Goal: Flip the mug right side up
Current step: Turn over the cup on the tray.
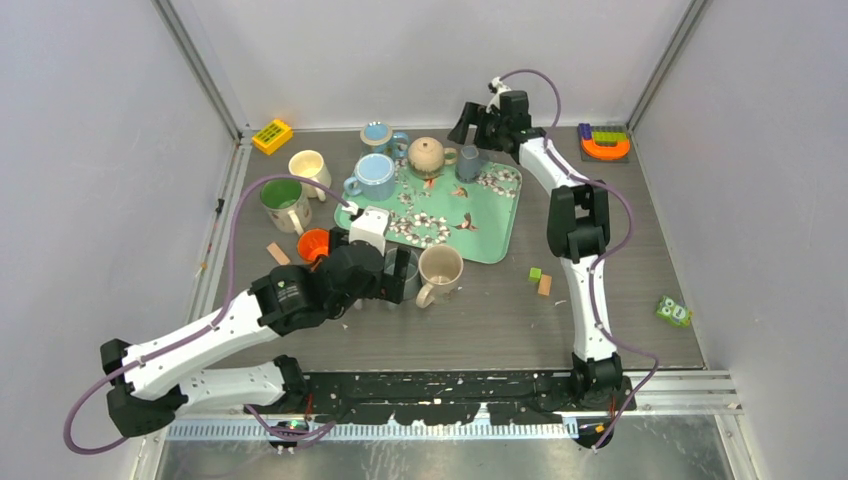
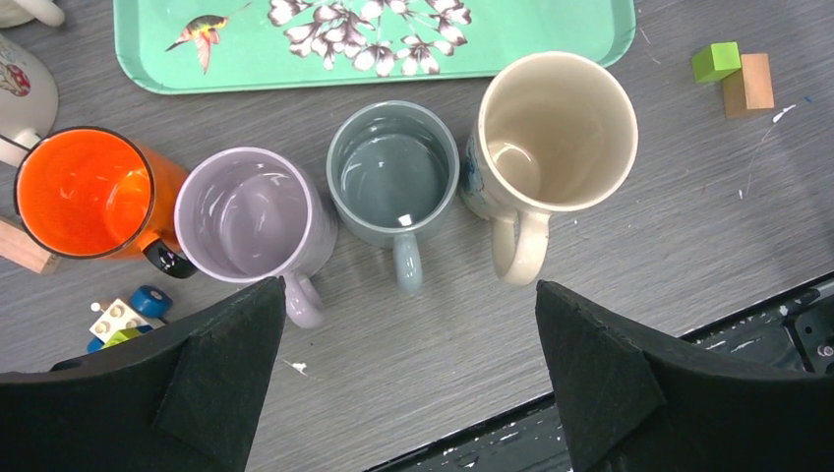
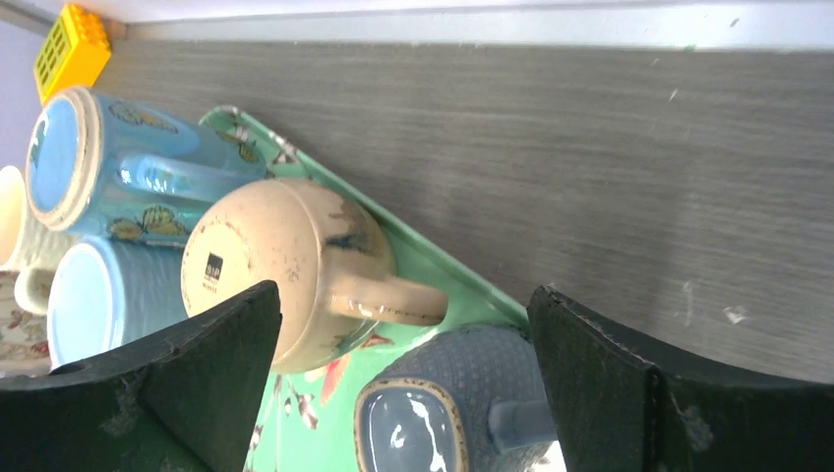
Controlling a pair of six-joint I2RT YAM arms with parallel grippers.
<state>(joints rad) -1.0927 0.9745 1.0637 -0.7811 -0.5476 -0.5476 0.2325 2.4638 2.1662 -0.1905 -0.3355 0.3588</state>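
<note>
A beige mug [image 3: 285,261] stands upside down at the back of the green tray [image 3: 325,423], its labelled base up and its handle pointing right; it also shows in the top view [image 1: 427,155]. A grey-blue textured mug [image 3: 492,379] stands beside it with a glossy blue face up. My right gripper [image 3: 403,293] is open and empty behind and above these two. My left gripper [image 2: 410,287] is open and empty above the table, just in front of three upright mugs: lilac [image 2: 251,214], grey-blue [image 2: 393,172] and cream [image 2: 556,128].
Two blue mugs [image 3: 118,177] stand left of the beige one. An orange mug [image 2: 89,192], a green mug [image 1: 283,203] and a white mug [image 1: 310,168] stand left of the tray. Small blocks [image 2: 733,74] lie right of the cream mug. A yellow brick [image 1: 272,135] and stacked toys [image 1: 605,143] sit at the back.
</note>
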